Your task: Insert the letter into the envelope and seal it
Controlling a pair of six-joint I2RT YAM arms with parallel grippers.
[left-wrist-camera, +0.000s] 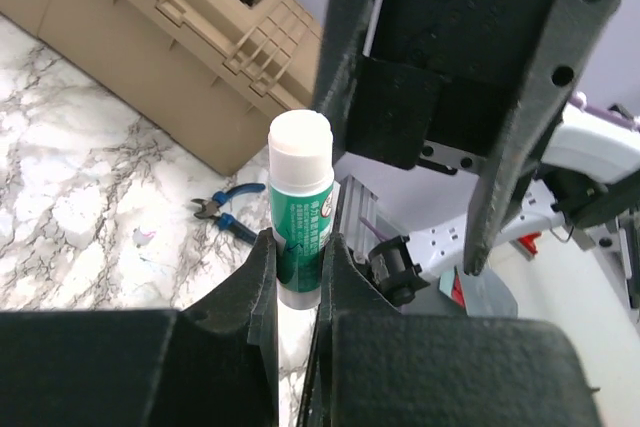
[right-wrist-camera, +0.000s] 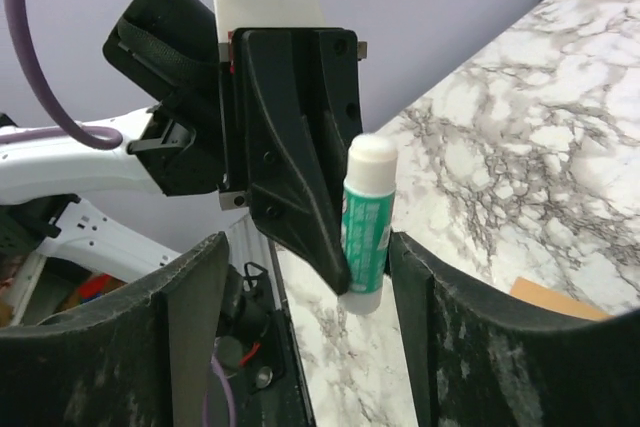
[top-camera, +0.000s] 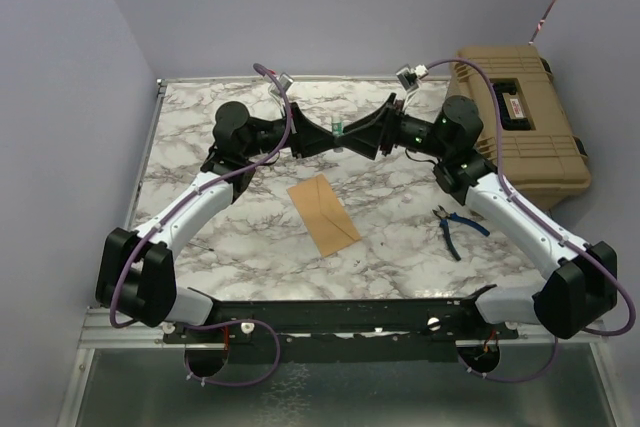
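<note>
The orange-brown envelope [top-camera: 322, 214] lies flat on the marble table [top-camera: 250, 247], in front of both grippers. One corner of it shows in the right wrist view [right-wrist-camera: 560, 299]. No separate pale letter sheet is visible. My left gripper [left-wrist-camera: 298, 267] is shut on a green and white glue stick [left-wrist-camera: 300, 212], holding it upright above the table's far middle [top-camera: 338, 129]. My right gripper [right-wrist-camera: 310, 277] is open. Its jaws stand on either side of the glue stick [right-wrist-camera: 367, 217] and of the left gripper's finger [right-wrist-camera: 295, 147].
A tan toolbox [top-camera: 520, 127] stands at the back right and also shows in the left wrist view [left-wrist-camera: 150, 37]. Blue-handled pliers [top-camera: 455, 227] lie on the marble near the right arm, seen too in the left wrist view [left-wrist-camera: 228, 209]. Purple walls enclose the table.
</note>
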